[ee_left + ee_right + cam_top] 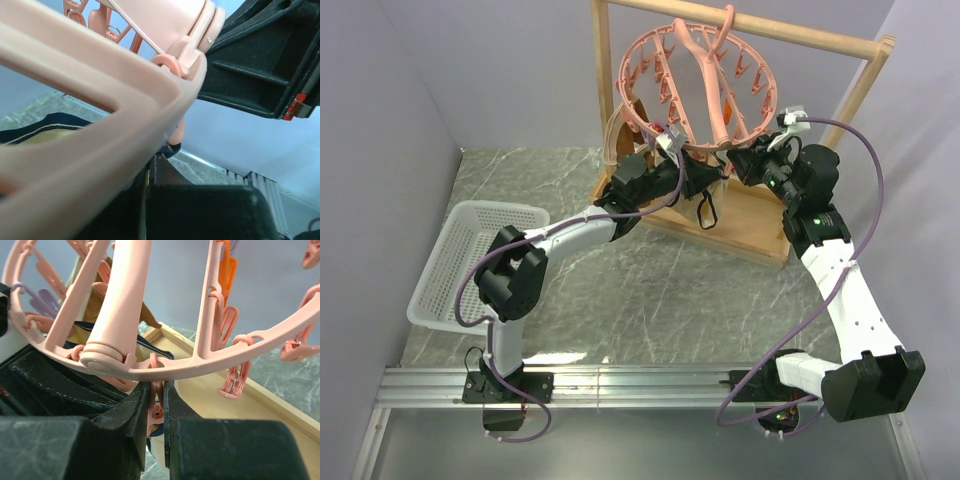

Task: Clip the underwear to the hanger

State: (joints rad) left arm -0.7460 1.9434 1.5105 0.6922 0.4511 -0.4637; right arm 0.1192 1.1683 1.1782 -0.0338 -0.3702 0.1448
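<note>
The pink hanger [695, 70] hangs by its hook from the wooden rack's top bar. Both grippers meet under its near rim. My right gripper [156, 390] is shut on one pink clip peg [159, 412] hanging from the ring [210, 365]; in the top view this gripper [745, 162] sits at the ring's right side. The left gripper [150, 167] is shut, a thin tan edge of the underwear [45, 136] pinched between its pads right below the ring [100, 65]. Tan cloth with dark trim [144, 354] shows behind the squeezed peg. From above, the left gripper [695, 172] is plainly visible just under the ring's near rim.
The wooden rack frame [760, 215] stands at the back on the marble table, its base board under the hanger. A white plastic basket [470, 262] sits at the left edge. A black loop [706, 210] dangles below the grippers. Grey walls close in left and right.
</note>
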